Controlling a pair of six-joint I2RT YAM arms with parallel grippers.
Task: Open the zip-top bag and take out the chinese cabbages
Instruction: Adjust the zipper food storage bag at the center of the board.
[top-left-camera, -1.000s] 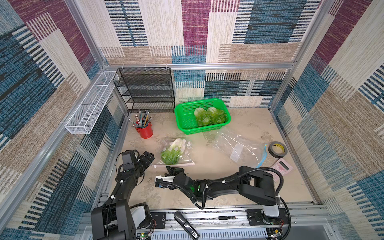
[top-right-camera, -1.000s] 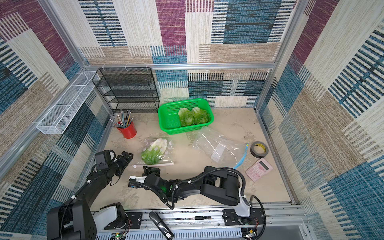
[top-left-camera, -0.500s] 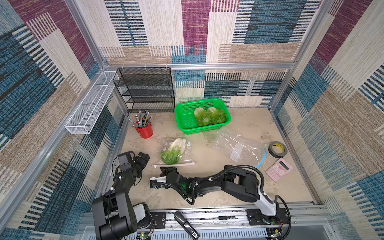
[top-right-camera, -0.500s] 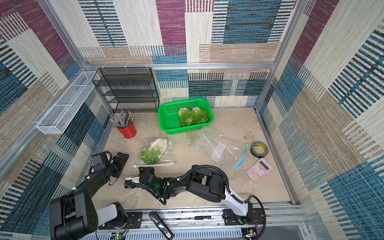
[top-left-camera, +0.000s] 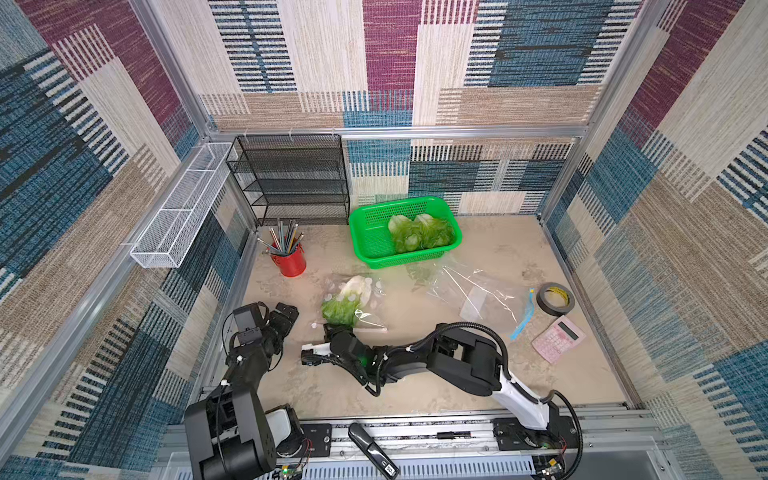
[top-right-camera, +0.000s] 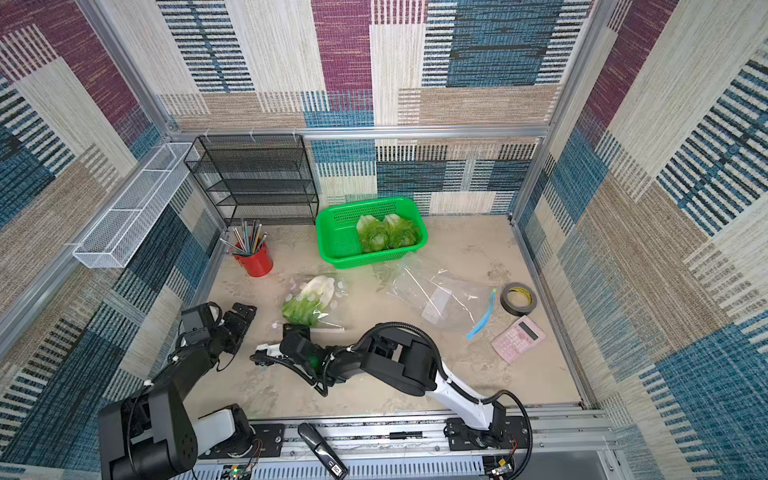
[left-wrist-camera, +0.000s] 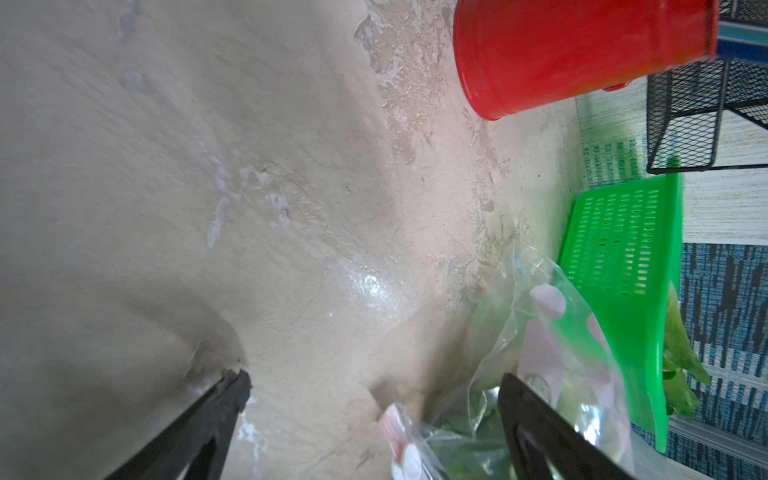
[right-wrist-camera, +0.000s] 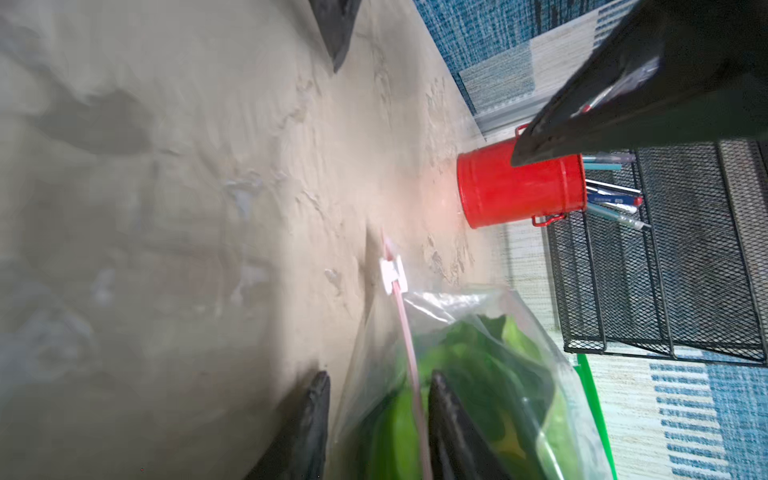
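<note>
1. The right arm (top-left-camera: 457, 361), lying low across the worktop (top-left-camera: 561, 257), is now reaching the near edge of the zip-top bag (top-left-camera: 374, 301). A second ago its tip was sitting further back, short of that edge.
2. The right jaws are standing part-way open and narrowing, straddling the pink seal strip (right-wrist-camera: 409, 353) in the right wrist view. They are gripping nothing yet.
3. The left jaws are gaping wide and empty, hovering just beside the bag corner where the white slider (right-wrist-camera: 390, 272) is sitting. The left arm (top-left-camera: 249, 361) is barely shifting.
4. The bag is lying where it was, between the red pencil cup (top-left-camera: 289, 262) and the arms, with one chinese cabbage (top-left-camera: 345, 302) inside. Its seal is looking shut, though I cannot be sure.
5. Two more chinese cabbages (top-left-camera: 419, 232) are resting in the green basket (top-left-camera: 365, 241), and an empty bag (top-left-camera: 478, 295) is lying near it.
6. I judge the last bag is about to be pinned by the right jaws while the left jaws are lining up on the slider. Opening is not yet begun.
</note>
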